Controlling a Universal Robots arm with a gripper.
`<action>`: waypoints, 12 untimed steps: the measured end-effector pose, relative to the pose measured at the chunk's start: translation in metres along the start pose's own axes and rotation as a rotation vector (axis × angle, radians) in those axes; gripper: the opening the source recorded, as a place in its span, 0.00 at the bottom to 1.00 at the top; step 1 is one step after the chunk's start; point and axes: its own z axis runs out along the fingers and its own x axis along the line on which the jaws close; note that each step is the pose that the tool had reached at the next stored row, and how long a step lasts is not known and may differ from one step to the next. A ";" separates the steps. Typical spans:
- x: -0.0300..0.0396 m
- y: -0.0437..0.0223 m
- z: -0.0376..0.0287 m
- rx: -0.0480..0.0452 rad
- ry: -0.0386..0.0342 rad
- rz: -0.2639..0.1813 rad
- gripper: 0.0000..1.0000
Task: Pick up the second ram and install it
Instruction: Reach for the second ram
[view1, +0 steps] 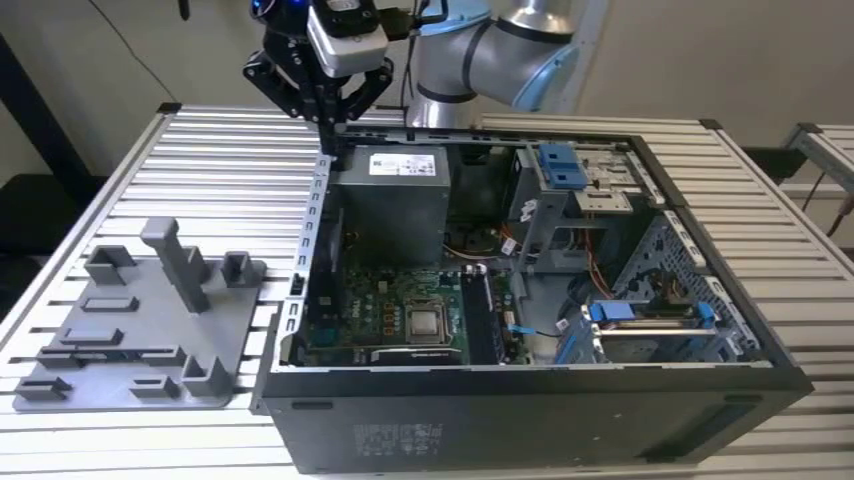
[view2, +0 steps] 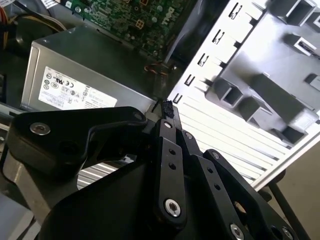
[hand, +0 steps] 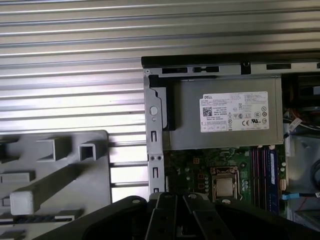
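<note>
My gripper (view1: 328, 122) hangs above the open PC case's (view1: 534, 400) rear corner, on the side toward the grey tray (view1: 240, 330). Its black fingers (view2: 170, 150) run together to a point, so the gripper (view2: 166, 107) is shut, and nothing long sticks out past the tips. A long, narrow dark strip (view1: 118, 352) lies flat in the tray near its front and looks like the second ram (hand: 35, 218); the gripper is well away from it. The memory slots (hand: 262, 175) run beside the processor socket (hand: 223, 186) on the motherboard.
The silver power supply (view1: 387, 200) stands in the case right below the gripper. Drive cages with blue tabs (view1: 563, 165) and loose cables fill the case toward the exterior view's right. A tall post (view1: 180, 265) rises from the tray. Everything rests on a slatted aluminium table (view1: 227, 170).
</note>
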 end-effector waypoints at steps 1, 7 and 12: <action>0.0013 -0.0001 0.0000 0.0000 0.0000 0.000 0.11; 0.0118 -0.0008 -0.0002 -0.0001 -0.0003 0.000 0.11; 0.0173 -0.0012 -0.0002 -0.0006 -0.0003 0.000 0.11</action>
